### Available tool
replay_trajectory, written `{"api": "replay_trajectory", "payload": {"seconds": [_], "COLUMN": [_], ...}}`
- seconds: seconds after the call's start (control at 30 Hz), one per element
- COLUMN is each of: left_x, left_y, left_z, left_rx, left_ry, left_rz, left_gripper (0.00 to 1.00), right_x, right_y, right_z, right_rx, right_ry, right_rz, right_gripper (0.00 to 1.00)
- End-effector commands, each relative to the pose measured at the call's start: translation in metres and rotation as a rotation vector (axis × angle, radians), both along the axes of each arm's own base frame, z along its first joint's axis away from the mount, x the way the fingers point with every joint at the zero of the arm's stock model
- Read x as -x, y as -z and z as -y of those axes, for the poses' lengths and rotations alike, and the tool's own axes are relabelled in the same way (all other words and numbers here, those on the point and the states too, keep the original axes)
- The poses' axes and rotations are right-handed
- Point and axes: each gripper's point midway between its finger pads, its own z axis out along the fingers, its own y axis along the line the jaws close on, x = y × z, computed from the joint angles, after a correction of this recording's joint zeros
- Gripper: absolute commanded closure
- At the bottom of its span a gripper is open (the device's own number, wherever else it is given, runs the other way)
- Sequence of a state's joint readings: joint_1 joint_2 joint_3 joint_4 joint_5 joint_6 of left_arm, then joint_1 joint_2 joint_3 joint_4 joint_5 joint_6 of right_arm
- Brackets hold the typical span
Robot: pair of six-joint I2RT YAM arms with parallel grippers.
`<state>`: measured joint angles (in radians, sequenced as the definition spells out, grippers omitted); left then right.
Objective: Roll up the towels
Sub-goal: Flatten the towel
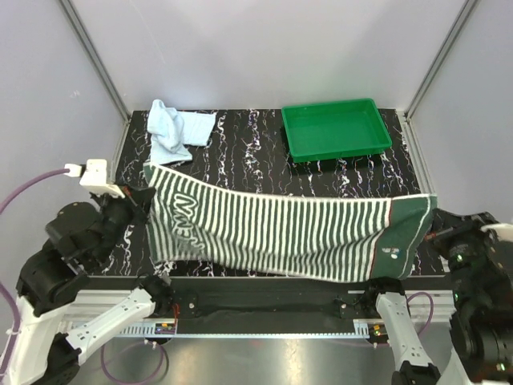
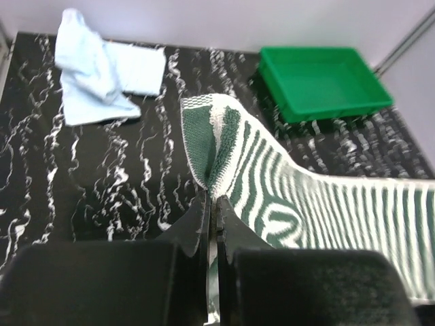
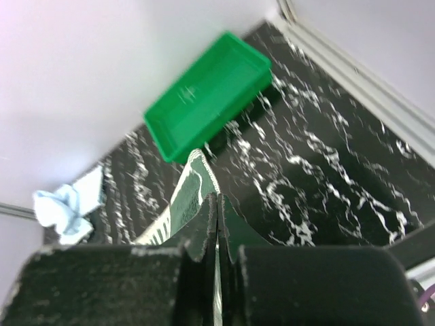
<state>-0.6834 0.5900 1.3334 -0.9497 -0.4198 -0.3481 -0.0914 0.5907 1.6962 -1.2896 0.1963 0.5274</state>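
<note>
The green-and-white striped towel (image 1: 288, 228) hangs stretched in the air between my two grippers, sagging over the table's near half. My left gripper (image 1: 147, 195) is shut on its left corner, seen in the left wrist view (image 2: 216, 202) with the towel (image 2: 299, 197) running off to the right. My right gripper (image 1: 434, 216) is shut on its right corner, seen in the right wrist view (image 3: 217, 204) with the towel (image 3: 183, 193) beside the fingers. The pale blue towel (image 1: 175, 128) lies crumpled at the table's back left, also in the left wrist view (image 2: 102, 75) and the right wrist view (image 3: 68, 207).
A green plastic tray (image 1: 337, 128) stands at the back right of the black marbled table (image 1: 240, 152). It also shows in the left wrist view (image 2: 319, 81) and the right wrist view (image 3: 204, 95). Grey walls and metal posts close the back and sides.
</note>
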Motion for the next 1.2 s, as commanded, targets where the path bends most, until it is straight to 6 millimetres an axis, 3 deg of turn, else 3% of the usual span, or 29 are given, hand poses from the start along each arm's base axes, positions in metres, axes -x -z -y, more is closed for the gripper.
{"api": "replay_trajectory", "payload": {"seconds": [0.0, 0.13, 0.17, 0.23, 0.27, 0.33, 0.37, 0.4, 0.43, 0.47, 0.53, 0.57, 0.6, 0.63, 0.67, 0.7, 0.77, 0.83, 0.97, 1.17], "left_x": [-0.016, -0.047, -0.057, -0.073, -0.086, -0.110, -0.128, -0.137, -0.145, -0.159, -0.176, -0.184, -0.194, -0.207, -0.214, -0.223, -0.242, -0.252, -0.267, -0.279], "left_y": [0.038, 0.064, 0.071, 0.087, 0.104, 0.132, 0.153, 0.162, 0.169, 0.187, 0.195, 0.200, 0.221, 0.215, 0.222, 0.245, 0.247, 0.270, 0.283, 0.302], "left_z": [0.000, 0.020, 0.022, 0.025, 0.029, 0.022, 0.016, 0.012, 0.009, 0.007, 0.001, -0.002, -0.002, -0.003, -0.009, -0.009, -0.014, -0.018, -0.031, -0.048], "left_rx": [-0.100, -0.175, -0.193, -0.233, -0.261, -0.225, -0.196, -0.182, -0.173, -0.184, -0.187, -0.191, -0.217, -0.217, -0.222, -0.243, -0.247, -0.270, -0.254, -0.229], "left_ry": [-0.058, -0.074, -0.089, -0.106, -0.108, -0.117, -0.131, -0.139, -0.147, -0.159, -0.174, -0.183, -0.177, -0.182, -0.195, -0.183, -0.194, -0.190, -0.227, -0.263], "left_rz": [-0.089, -0.154, -0.162, -0.208, -0.262, -0.347, -0.402, -0.423, -0.441, -0.487, -0.519, -0.532, -0.594, -0.588, -0.620, -0.686, -0.704, -0.765, -0.792, -0.818], "left_gripper": [1.00, 1.00, 1.00, 1.00, 1.00, 1.00, 1.00, 1.00, 1.00, 1.00, 1.00, 1.00, 1.00, 1.00, 1.00, 1.00, 1.00, 1.00, 1.00, 1.00], "right_x": [-0.036, -0.079, -0.092, -0.111, -0.123, -0.144, -0.162, -0.165, -0.179, -0.191, -0.212, -0.224, -0.235, -0.243, -0.254, -0.266, -0.286, -0.302, -0.330, -0.355], "right_y": [0.036, 0.064, 0.080, 0.089, 0.110, 0.123, 0.142, 0.158, 0.161, 0.185, 0.197, 0.217, 0.221, 0.229, 0.248, 0.253, 0.274, 0.285, 0.312, 0.333], "right_z": [0.007, 0.005, 0.005, 0.006, 0.007, 0.008, 0.008, 0.008, 0.009, 0.010, 0.013, 0.015, 0.016, 0.018, 0.019, 0.018, 0.016, 0.015, 0.016, 0.023], "right_rx": [-0.027, -0.073, -0.081, -0.094, -0.101, -0.115, -0.128, -0.135, -0.138, -0.146, -0.145, -0.146, -0.140, -0.136, -0.139, -0.137, -0.149, -0.155, -0.161, -0.135], "right_ry": [0.032, 0.016, 0.014, 0.016, 0.019, 0.021, 0.020, 0.024, 0.024, 0.026, 0.034, 0.039, 0.040, 0.045, 0.042, 0.029, 0.015, 0.000, -0.012, -0.001], "right_rz": [-0.125, -0.167, -0.215, -0.217, -0.272, -0.270, -0.299, -0.349, -0.330, -0.389, -0.397, -0.454, -0.452, -0.471, -0.524, -0.522, -0.571, -0.584, -0.644, -0.682], "right_gripper": [1.00, 1.00, 1.00, 1.00, 1.00, 1.00, 1.00, 1.00, 1.00, 1.00, 1.00, 1.00, 1.00, 1.00, 1.00, 1.00, 1.00, 1.00, 1.00, 1.00]}}
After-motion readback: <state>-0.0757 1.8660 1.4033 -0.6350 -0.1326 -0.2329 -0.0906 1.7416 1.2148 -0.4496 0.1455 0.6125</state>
